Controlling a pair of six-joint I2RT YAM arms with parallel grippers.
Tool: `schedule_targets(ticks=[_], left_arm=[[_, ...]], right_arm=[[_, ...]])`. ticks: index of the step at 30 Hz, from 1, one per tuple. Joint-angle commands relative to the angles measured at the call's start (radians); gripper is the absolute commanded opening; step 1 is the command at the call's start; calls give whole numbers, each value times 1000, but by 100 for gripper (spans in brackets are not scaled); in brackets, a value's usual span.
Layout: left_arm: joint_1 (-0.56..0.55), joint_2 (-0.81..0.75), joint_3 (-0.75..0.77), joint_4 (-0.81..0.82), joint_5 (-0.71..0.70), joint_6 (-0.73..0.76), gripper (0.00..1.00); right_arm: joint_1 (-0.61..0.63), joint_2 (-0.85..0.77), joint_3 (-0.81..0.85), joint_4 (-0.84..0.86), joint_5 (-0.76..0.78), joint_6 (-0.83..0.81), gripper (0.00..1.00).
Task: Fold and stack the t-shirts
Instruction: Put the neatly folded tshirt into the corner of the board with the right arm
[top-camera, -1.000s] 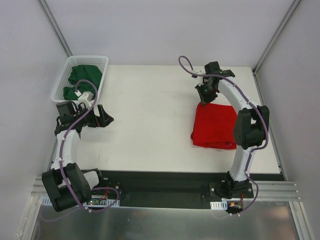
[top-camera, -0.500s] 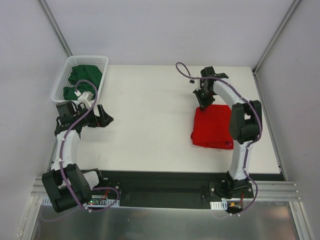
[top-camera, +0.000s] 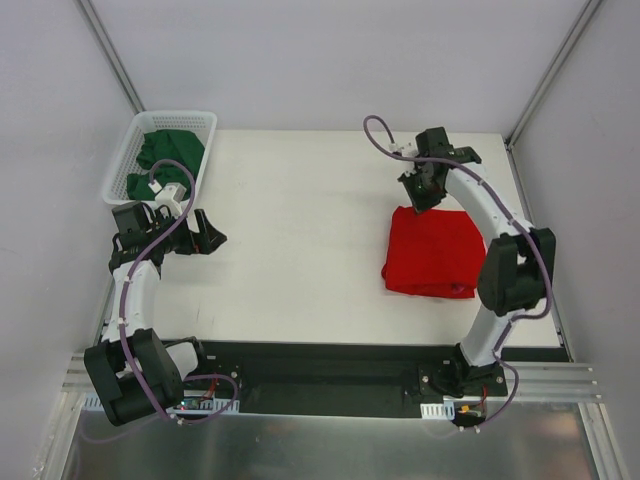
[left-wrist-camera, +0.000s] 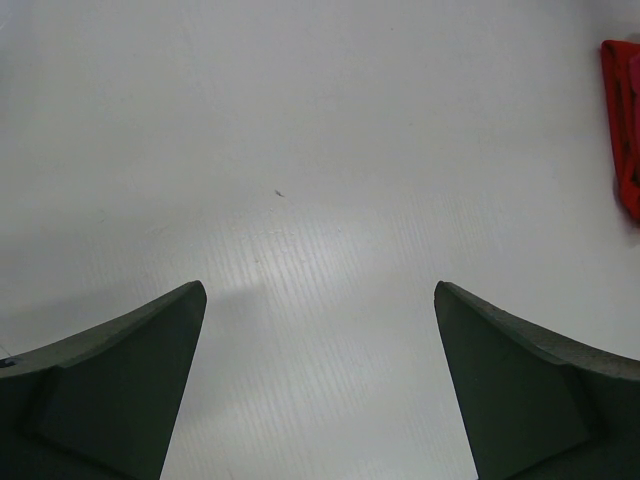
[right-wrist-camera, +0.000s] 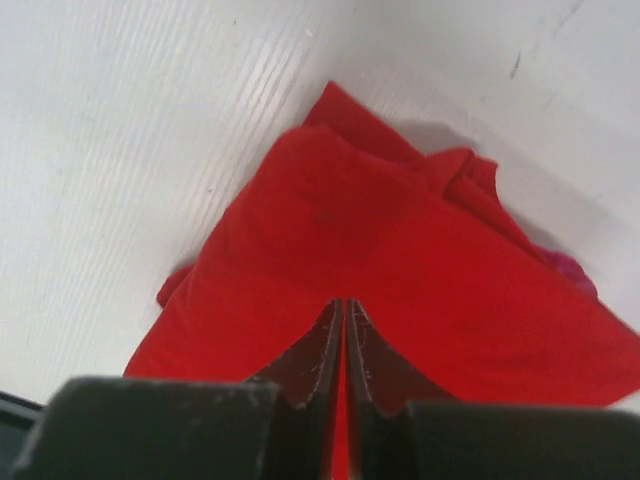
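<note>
Far left, white basket (top-camera: 119, 166), dark green t-shirts (top-camera: 166, 150) inside

I'm seeing matt, soft cloth in the folded bright red t-shirt (top-camera: 432, 250), and fine ribbing running across the white matt tabletop (top-camera: 300, 240).

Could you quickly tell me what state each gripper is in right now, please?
Left gripper: open, holding nothing, over the table.
Right gripper: shut, no cloth visibly pinched, above the red t-shirt.
</note>
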Motion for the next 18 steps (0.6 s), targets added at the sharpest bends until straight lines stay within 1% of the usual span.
schedule_targets(ticks=[1, 2, 4, 7, 8, 9, 11, 12, 13, 14, 15, 18], left_arm=[[8, 9, -3, 22, 27, 19, 99], [6, 10, -5, 22, 27, 19, 99], [8, 7, -8, 22, 27, 22, 99], [6, -4, -11, 22, 21, 26, 99], [8, -10, -11, 22, 18, 31, 99], [8, -11, -11, 22, 16, 33, 99], [8, -13, -12, 24, 15, 37, 99], [8, -11, -11, 24, 15, 36, 99], [8, -8, -9, 22, 16, 33, 99], [6, 1, -8, 24, 22, 28, 99], [8, 4, -5, 22, 27, 25, 99], [8, 19, 2, 22, 32, 11, 99]], right_arm=[[-1, -148, -107, -54, 37, -20, 7], [-3, -155, -132, -54, 77, -23, 7], [-23, -189, -187, -53, 74, -23, 9], [-44, -220, -224, -74, 79, -37, 23], [-51, -226, -232, -88, 77, -40, 42], [-57, -235, -247, -96, 66, -52, 56], [-72, -264, -294, -74, 78, -63, 75], [-87, -270, -310, -62, 88, -67, 75], [-100, -270, -331, -53, 82, -69, 74], [-110, -267, -337, -36, 71, -66, 65], [-130, -260, -341, -30, 54, -63, 62], [-136, -234, -345, -19, 5, -51, 61]])
